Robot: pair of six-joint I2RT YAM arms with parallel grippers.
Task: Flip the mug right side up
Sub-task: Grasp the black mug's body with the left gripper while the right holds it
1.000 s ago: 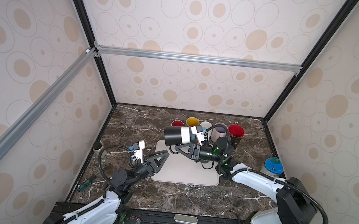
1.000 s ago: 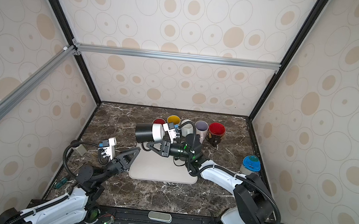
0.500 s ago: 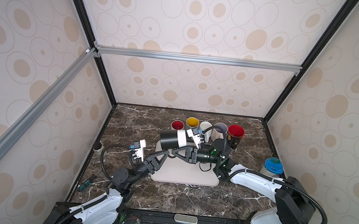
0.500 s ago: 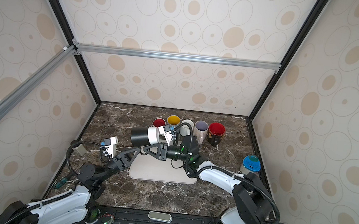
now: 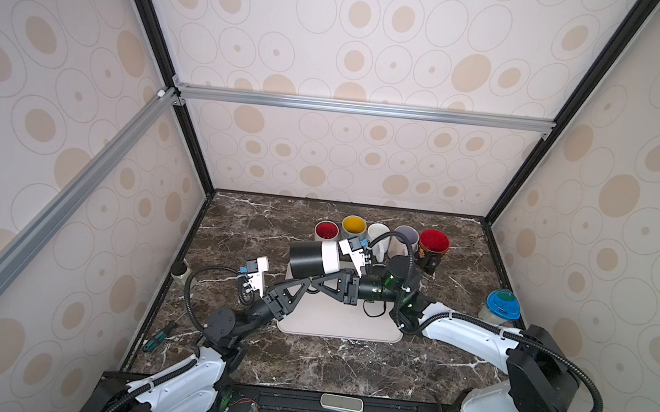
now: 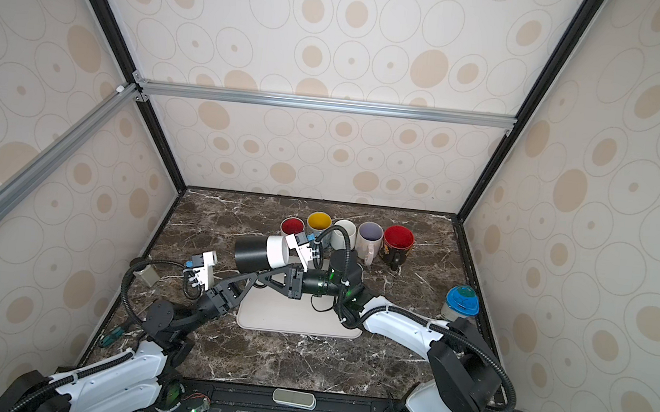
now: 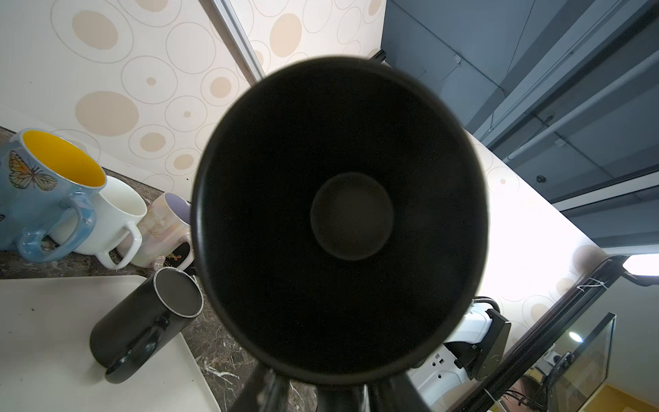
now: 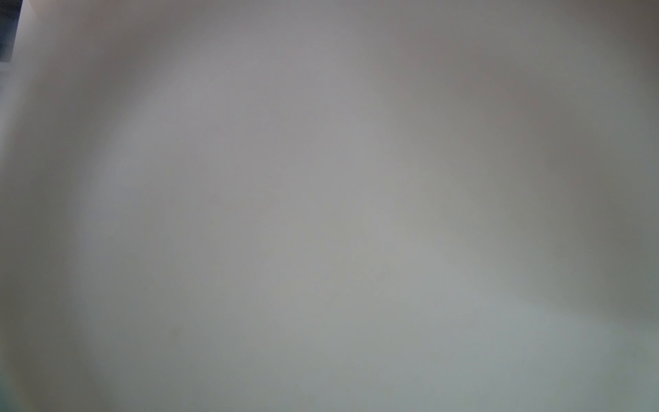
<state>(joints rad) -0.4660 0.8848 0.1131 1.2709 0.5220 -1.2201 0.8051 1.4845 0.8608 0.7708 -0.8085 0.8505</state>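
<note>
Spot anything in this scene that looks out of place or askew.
The black-and-white mug hangs sideways in mid-air, when it should stand mouth up. A black mug sits bottom-up at the edge of the mat, while the back-row mugs stand upright.

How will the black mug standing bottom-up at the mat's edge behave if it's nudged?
The black mug stands bottom-up, so it would probably slide a little, or tip if pushed hard, rather than roll. It looks like glazed ceramic: likely stiff, weighty, slippery, and chippable if knocked.
</note>
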